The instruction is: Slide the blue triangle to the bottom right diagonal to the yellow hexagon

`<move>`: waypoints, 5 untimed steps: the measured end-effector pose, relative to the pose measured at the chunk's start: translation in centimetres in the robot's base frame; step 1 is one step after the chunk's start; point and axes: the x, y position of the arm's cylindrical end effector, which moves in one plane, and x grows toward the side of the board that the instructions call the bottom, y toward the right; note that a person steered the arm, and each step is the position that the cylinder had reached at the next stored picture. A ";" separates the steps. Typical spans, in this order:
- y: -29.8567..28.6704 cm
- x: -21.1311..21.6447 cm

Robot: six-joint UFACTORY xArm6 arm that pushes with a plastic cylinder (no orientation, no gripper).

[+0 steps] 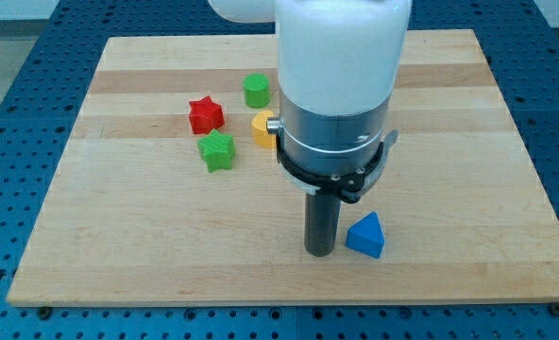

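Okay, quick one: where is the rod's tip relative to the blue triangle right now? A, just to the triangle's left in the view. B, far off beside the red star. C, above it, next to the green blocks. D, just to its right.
A: my tip stands right beside the blue triangle, on its left in the view, near the board's bottom edge.

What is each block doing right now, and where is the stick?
my tip: on the board, just left of the blue triangle, about touching.
blue triangle: resting flat, near the view's bottom.
yellow hexagon: half hidden behind the arm.
green cylinder: standing, untouched.
red star: resting flat, untouched.
green star: resting flat, untouched.
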 end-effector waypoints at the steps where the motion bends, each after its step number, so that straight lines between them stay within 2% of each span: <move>1: 4.7 0.0; 2: 7.8 -0.3; 3: 8.3 -0.3; 4: 7.2 -2.0; 5: 4.3 -6.6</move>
